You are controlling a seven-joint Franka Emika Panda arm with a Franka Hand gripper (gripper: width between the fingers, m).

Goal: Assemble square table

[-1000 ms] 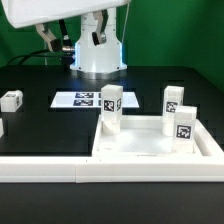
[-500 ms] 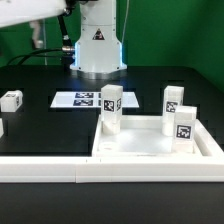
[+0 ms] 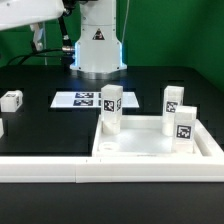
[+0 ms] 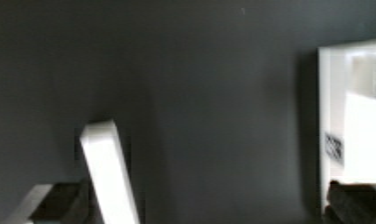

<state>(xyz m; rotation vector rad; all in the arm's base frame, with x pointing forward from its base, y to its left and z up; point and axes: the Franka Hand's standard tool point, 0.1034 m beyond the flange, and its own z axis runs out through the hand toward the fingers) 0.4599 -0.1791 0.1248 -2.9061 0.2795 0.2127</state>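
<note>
My gripper shows at the top left of the exterior view, and in the blurry wrist view I only see two dark finger tips low down with black desk between them, so I think my jaws are apart and holding nothing, though I cannot be sure. Going from the exterior view's left, a small white leg [image 3: 11, 99] lies near the left edge of the desk, then comes the flat marker board [image 3: 84, 99] toward the far edge, then three blocky white legs [image 3: 111, 108] stand up in the square table top [image 3: 158, 146] at the near right corner. I think my next job is to fetch the loose leg, so I should come down straight over it and squeeze its flat sides, because the smooth hard plastic could slip.
</note>
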